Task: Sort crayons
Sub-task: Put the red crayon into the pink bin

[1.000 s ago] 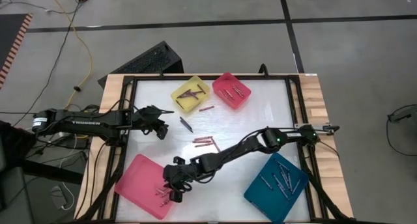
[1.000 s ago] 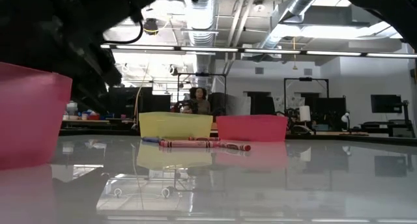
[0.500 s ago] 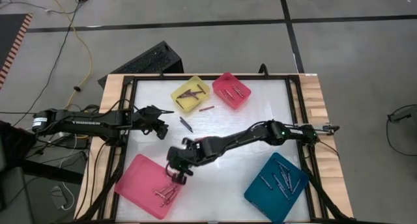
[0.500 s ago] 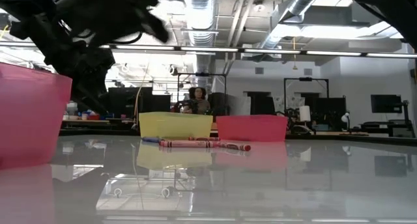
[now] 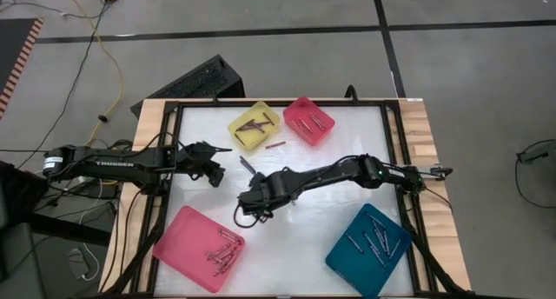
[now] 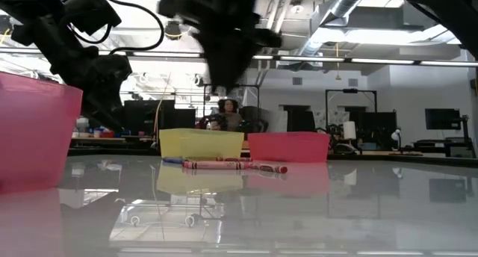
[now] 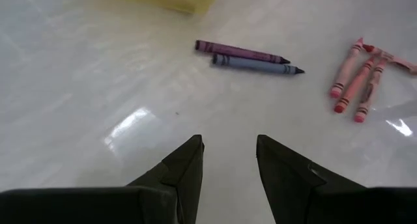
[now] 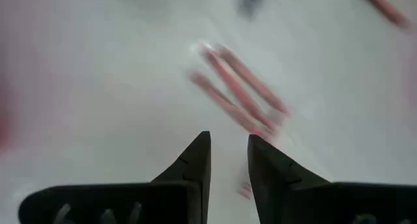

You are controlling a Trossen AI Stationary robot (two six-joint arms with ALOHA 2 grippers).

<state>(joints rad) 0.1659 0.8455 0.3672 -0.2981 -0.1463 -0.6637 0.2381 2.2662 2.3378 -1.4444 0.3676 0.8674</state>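
With its fingers parted and empty, the right gripper [image 5: 252, 203] hovers mid-worktop [image 5: 347, 151] over the loose red crayons [image 8: 238, 97] — it should centre on one stick before closing. Beside the worktop's left edge, the left gripper [image 7: 228, 162] waits, fingers apart, empty. Only its wrist view shows the two dark crayons [image 7: 251, 58] clearly — the low view shows the blue one only in part.

Table [image 5: 347, 134]: white top inside a black frame, wooden edges showing at 3 and 9 o'clock.
Trays: yellow tray [image 5: 254, 126] and small pink tray [image 5: 309, 120] sitting at 12; large pink tray [image 5: 199, 248] at 7; teal tray [image 5: 368, 249] at 5.
Loose crayons [image 7: 251, 58]: lying near centre; one lying between the upper trays.
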